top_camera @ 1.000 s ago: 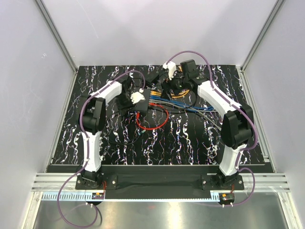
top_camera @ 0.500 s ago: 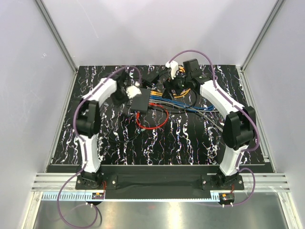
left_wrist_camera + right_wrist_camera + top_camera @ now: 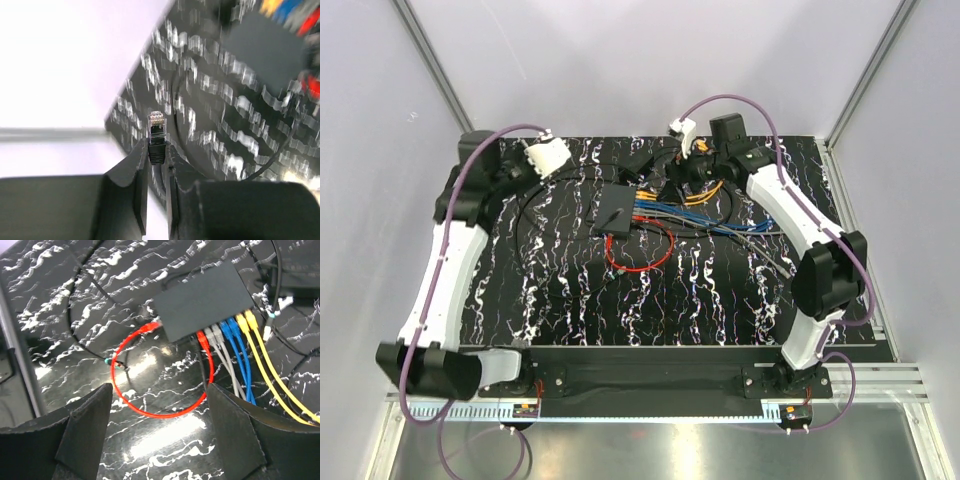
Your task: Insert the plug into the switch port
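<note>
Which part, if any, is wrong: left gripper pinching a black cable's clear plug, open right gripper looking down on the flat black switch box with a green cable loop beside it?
Only the colour: the cable loop beside the flat black switch box is red, not green, as the right wrist view shows. The rest stands.

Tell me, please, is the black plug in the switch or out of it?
Out. The left claw grips the plug, its clear tip bare in the air, well apart from the switch.
</note>
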Tool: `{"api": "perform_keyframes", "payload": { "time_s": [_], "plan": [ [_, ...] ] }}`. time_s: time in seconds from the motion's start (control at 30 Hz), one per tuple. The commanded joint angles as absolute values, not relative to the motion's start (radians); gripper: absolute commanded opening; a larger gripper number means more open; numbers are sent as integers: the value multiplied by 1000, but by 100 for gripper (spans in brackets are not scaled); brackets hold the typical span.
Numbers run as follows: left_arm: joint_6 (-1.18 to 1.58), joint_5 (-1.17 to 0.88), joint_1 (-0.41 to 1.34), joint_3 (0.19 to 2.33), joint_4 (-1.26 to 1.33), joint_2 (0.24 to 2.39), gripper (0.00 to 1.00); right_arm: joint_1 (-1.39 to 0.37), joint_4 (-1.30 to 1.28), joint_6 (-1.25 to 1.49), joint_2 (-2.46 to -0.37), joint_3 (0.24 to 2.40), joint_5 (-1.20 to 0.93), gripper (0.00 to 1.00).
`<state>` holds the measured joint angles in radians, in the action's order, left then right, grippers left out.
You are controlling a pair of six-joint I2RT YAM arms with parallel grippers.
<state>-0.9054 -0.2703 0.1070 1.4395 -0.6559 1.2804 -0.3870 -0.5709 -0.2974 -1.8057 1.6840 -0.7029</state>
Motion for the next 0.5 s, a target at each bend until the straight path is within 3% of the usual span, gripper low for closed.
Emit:
{"api": "perform_keyframes", "payload": {
  "time_s": [0.0, 0.07, 0.2, 0.27, 0.37, 0.47],
  "plan": [
    [-774, -654, 69, 1350, -335, 1171, 0, -383, -607, -330, -1730, 1767, -798, 81],
    [-666, -757, 69, 1344, -235, 1143, 0, -383, -640, -353, -1727, 1792, -845, 81],
    [-201, -1051, 71, 1335, -17, 1163, 3, -382, -722, -394, -1724, 1893, -971, 80],
    [-32, -1153, 78, 1292, 258, 1172, 3, -380, -745, -426, -1706, 1907, -1032, 80],
    [398, -1198, 95, 1221, 714, 1199, 0, -379, -736, -423, -1681, 1931, -1071, 78],
    [598, -1197, 138, 1216, 883, 1235, 0, -379, -605, -326, -1652, 1928, -1120, 75]
  ]
}}
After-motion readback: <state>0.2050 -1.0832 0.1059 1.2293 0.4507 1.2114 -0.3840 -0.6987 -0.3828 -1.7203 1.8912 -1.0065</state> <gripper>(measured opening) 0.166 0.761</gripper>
